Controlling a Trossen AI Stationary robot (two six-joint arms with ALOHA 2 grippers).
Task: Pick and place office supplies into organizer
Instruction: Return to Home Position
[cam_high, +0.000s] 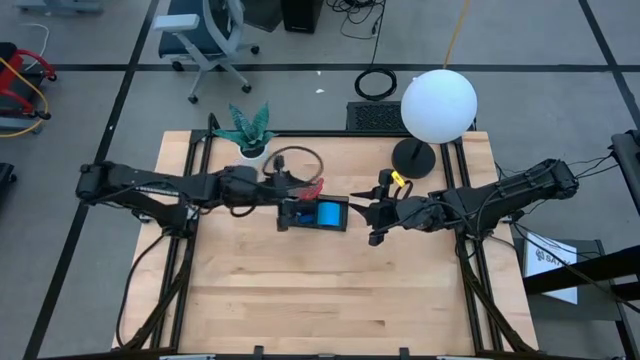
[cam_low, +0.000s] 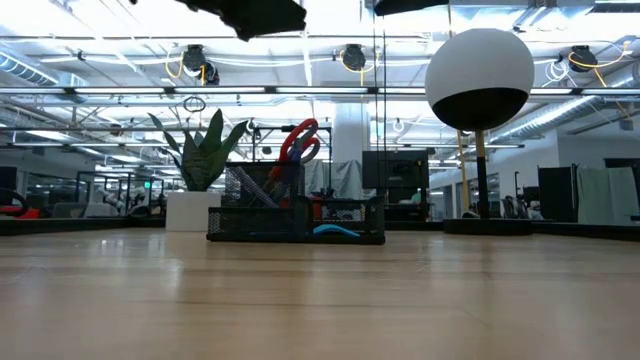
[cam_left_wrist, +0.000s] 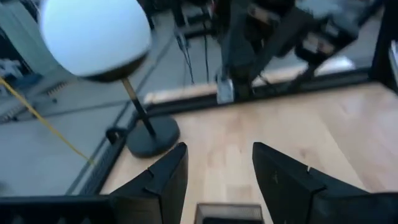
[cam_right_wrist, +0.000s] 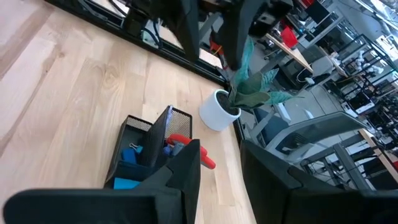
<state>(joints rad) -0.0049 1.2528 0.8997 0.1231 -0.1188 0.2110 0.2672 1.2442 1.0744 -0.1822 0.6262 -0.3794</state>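
Note:
The black mesh organizer (cam_high: 300, 226) (cam_low: 295, 215) (cam_right_wrist: 146, 146) stands mid-table. Red-handled scissors (cam_high: 312, 188) (cam_low: 300, 140) (cam_right_wrist: 186, 144) stand in its higher compartment, handles up and leaning. A bright blue note pad (cam_high: 328, 213) (cam_low: 335, 232) lies in the lower compartment. My left gripper (cam_high: 296, 207) (cam_left_wrist: 217, 149) hovers above the organizer's left end, open, with nothing between its fingers. My right gripper (cam_high: 374, 216) (cam_right_wrist: 221, 152) hangs in the air just right of the organizer, open, a gap between its fingers and nothing in it.
A lamp with a white globe (cam_high: 438, 103) (cam_left_wrist: 93, 34) stands on a round black base (cam_high: 413, 157) at the far right. A potted plant (cam_high: 252, 140) (cam_right_wrist: 219, 112) sits far left of the organizer. Bare wood (cam_high: 320, 300) spreads over the near half.

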